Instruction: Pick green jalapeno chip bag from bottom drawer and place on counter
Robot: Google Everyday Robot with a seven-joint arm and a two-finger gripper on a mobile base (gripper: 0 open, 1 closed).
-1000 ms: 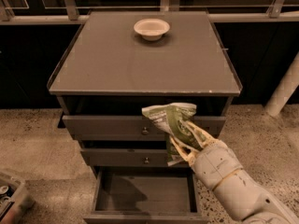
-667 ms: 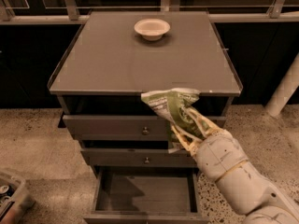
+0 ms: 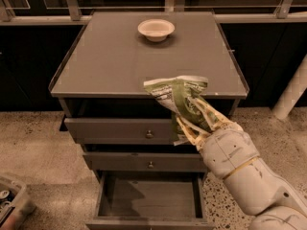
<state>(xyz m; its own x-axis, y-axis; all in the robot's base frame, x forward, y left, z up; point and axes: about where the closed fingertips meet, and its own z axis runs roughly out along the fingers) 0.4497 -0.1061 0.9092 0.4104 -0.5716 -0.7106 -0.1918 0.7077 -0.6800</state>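
My gripper (image 3: 194, 116) is shut on the green jalapeno chip bag (image 3: 175, 97), an olive green wrinkly foil bag with white ends. It holds the bag in the air in front of the cabinet, with the bag's top at the front edge of the counter (image 3: 110, 56). The bottom drawer (image 3: 148, 200) stands pulled open below, and nothing shows inside it. My white arm (image 3: 249, 176) comes in from the lower right.
A white bowl (image 3: 156, 29) sits at the back of the counter. Two shallower grey drawers with round knobs (image 3: 149, 134) are above the open one, the upper one slightly out. A bin (image 3: 9, 202) stands on the floor at lower left. A white post (image 3: 290, 92) stands at the right.
My gripper has lifted the chip bag higher, from in front of the top drawer up to the counter's front edge.
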